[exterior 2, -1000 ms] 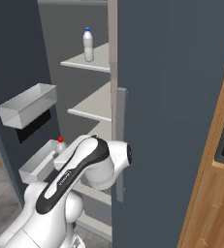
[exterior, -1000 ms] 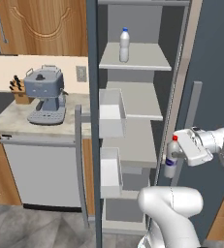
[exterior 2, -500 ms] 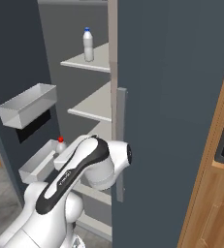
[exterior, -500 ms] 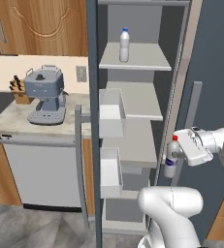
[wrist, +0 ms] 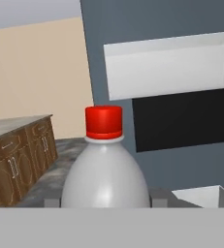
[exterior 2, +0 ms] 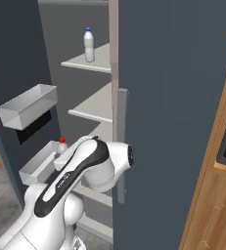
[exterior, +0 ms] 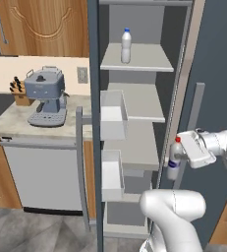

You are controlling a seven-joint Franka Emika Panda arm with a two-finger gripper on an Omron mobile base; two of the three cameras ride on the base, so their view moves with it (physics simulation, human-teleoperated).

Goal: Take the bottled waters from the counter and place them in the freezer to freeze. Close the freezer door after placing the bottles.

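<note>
Nearest the camera, the gripper is clenched on the red-capped bottle, which stands upright in its grasp at the open front of the freezer, level with the lower shelves. In the hand view that bottle sits square between the finger tips, its red cap up. From the right base view just its cap and shoulder peek past the white arm, so how close it stands to the shelf edge is hard to judge.

Behind and to the left, the freezer door hangs wide open, its white bins facing the shelves and its long handle outward. In the hand view the door's dark inner face carries a pale bin.

Farther in, the blue-capped bottle stands upright on the top shelf, well apart from the held one; the left base view shows it near the shelf's left side.

Beyond the door, the counter bears a coffee machine and a knife block.

Against the frames of the last second, little has shifted: arm and held bottle have moved only a touch, and the door sits just as it did.
</note>
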